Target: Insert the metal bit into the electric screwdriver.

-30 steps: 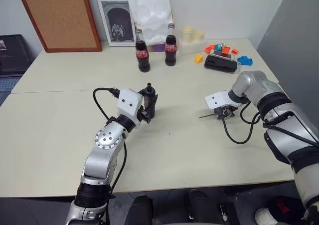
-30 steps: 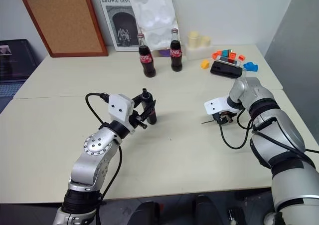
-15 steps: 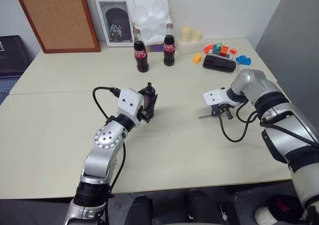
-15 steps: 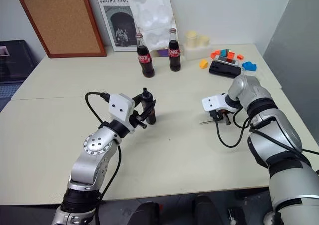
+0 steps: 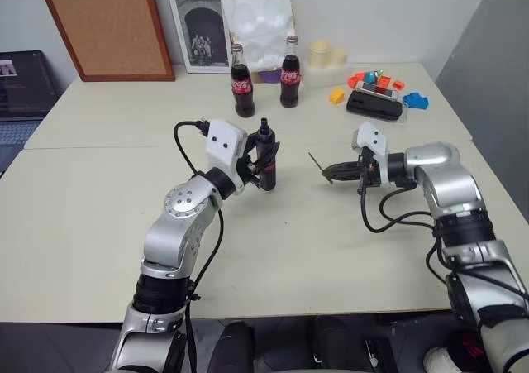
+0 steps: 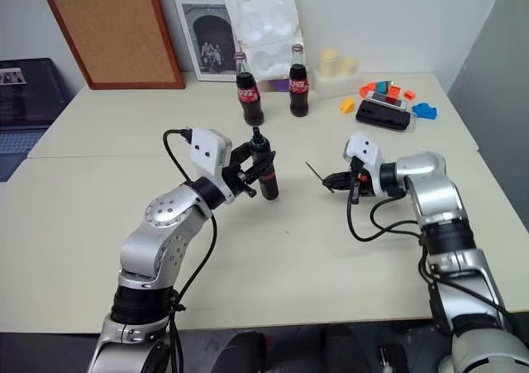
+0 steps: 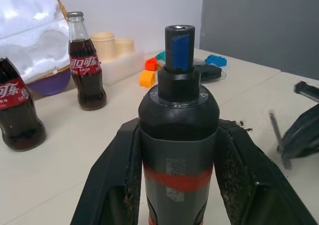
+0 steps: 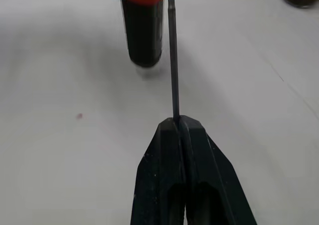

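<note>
pale cream worktop (image 5: 99,216) against a white wall, corkboard (image 5: 103,26) and poster (image 5: 197,21) behind two cola bottles (image 5: 242,81). electric screwdriver (image 5: 266,160) in front of those bottles, upright, nose up, clamped in left jaws. metal bit (image 5: 317,164) right of it, pinched in right jaws, slanting up-left toward it.

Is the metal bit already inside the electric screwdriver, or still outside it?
Outside. The right gripper pinches the metal bit, clear of the electric screwdriver, whose nose is empty in the left gripper.
</note>
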Controlling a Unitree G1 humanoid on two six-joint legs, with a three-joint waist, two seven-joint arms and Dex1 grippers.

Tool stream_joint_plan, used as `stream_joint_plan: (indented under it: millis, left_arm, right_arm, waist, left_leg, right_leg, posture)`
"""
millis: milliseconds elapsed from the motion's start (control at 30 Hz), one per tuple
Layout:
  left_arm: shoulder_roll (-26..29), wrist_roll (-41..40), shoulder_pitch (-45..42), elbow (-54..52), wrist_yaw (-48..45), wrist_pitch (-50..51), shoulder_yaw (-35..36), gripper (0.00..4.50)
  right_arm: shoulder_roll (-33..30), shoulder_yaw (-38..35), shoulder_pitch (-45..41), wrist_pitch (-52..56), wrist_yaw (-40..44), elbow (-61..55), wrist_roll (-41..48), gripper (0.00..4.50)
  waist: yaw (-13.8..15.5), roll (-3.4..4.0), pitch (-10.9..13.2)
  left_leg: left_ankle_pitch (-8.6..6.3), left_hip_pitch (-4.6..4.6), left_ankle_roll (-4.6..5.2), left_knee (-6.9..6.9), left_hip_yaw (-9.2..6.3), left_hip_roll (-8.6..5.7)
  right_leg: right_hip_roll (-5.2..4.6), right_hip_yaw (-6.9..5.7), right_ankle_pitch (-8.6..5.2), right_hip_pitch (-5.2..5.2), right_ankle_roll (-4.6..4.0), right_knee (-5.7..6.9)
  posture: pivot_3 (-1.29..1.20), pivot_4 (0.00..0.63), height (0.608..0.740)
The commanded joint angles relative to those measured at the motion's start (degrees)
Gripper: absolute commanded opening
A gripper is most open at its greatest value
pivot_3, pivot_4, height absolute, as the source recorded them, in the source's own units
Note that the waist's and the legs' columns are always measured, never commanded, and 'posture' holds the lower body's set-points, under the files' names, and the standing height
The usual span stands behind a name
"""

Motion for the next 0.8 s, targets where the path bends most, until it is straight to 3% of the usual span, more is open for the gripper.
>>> stream_joint_plan:
  millis: [33,300,800]
  left_arm:
    - [-0.80,0.41,-1.55,-0.39,-0.13,-3.85,-0.12,1.66]
    - [-1.02,3.23,1.44,2.13,-0.26,-8.80,-2.00,1.66]
    - [-1.02,2.83,1.59,1.72,-2.15,-9.74,-2.77,1.66]
  right_arm:
    - [1.84,-5.16,1.88,6.33,-7.26,-10.70,6.15,0.00]
    - [7.60,-12.17,5.46,17.19,-16.77,-20.75,19.29,0.00]
    - [6.70,-11.17,5.47,17.56,-22.38,-23.20,27.99,0.00]
  waist:
    - [-0.11,0.01,0.00]
    - [-0.03,0.01,0.00]
    - [0.01,0.01,0.00]
  left_leg:
    - [0.00,0.04,0.00,-0.01,0.03,0.01]
    - [0.00,0.09,0.01,-0.01,0.03,0.04]
    - [0.00,0.05,0.02,-0.01,0.04,0.04]
  right_leg:
    - [0.03,0.04,-0.03,0.00,0.05,0.00]
    - [0.09,0.07,-0.13,0.01,0.24,0.08]
    - [0.10,0.07,-0.12,0.01,0.27,0.02]
  posture:
    - [0.00,0.150,0.740]
    - [0.00,0.150,0.740]
    - [0.00,0.150,0.740]
